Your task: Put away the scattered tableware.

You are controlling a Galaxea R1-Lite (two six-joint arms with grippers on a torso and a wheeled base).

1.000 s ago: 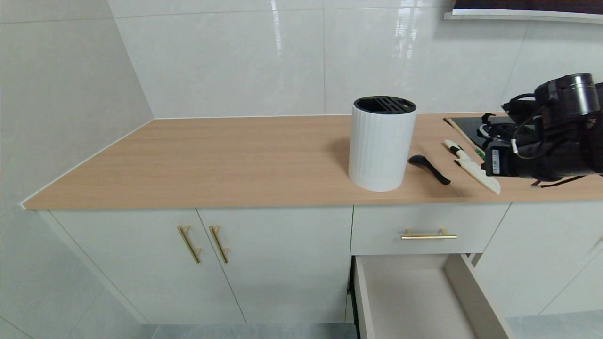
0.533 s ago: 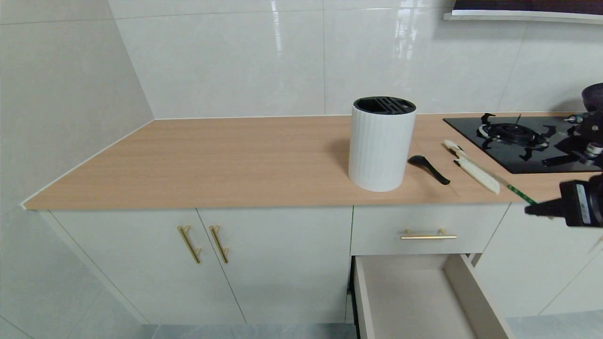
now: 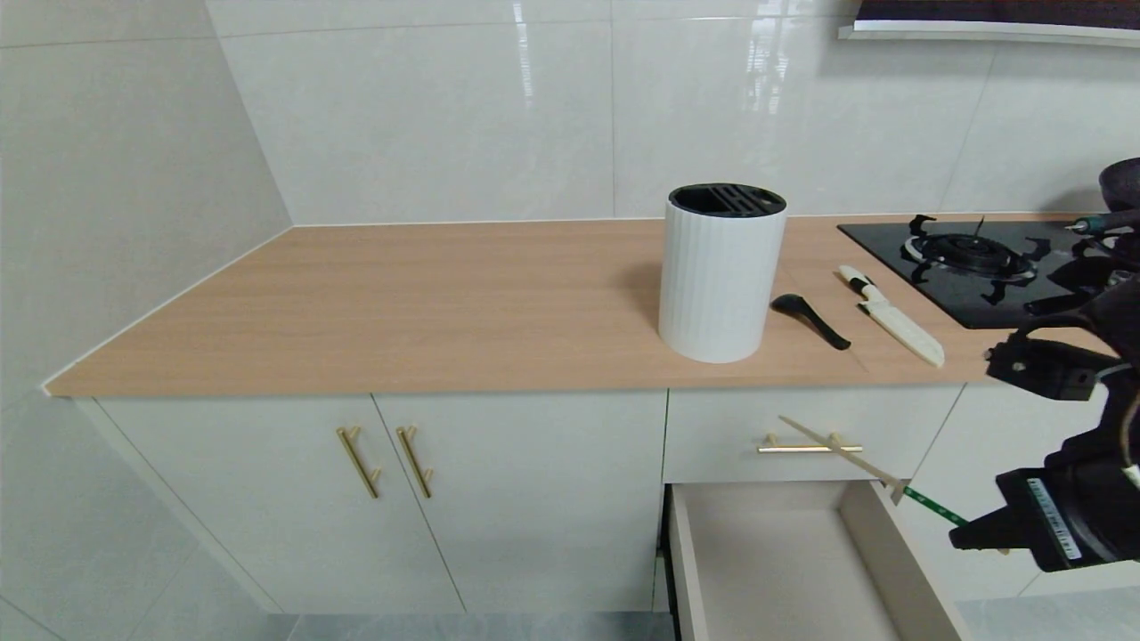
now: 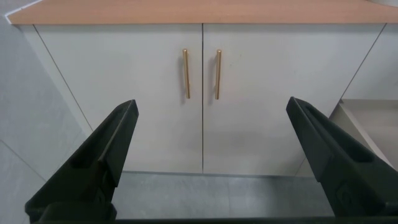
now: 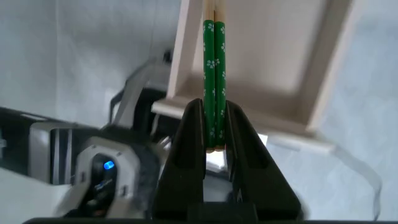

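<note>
Chopsticks (image 3: 868,465): 2, clamped in right gripper (image 3: 960,537), long axis pointing away from it, over the open drawer (image 3: 866,545).
Left gripper (image 4: 211,107): apart, empty.

The right gripper (image 3: 971,537) is matte black with a white label strip (image 3: 1055,521); black cables (image 3: 1064,322) loop above it. The left gripper (image 4: 211,109) has black wedge-shaped fingers (image 4: 106,155).

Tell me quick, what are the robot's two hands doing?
Left gripper: open, holding nothing.
Right gripper: shut on the pair of wooden chopsticks with green flowered ends.
</note>
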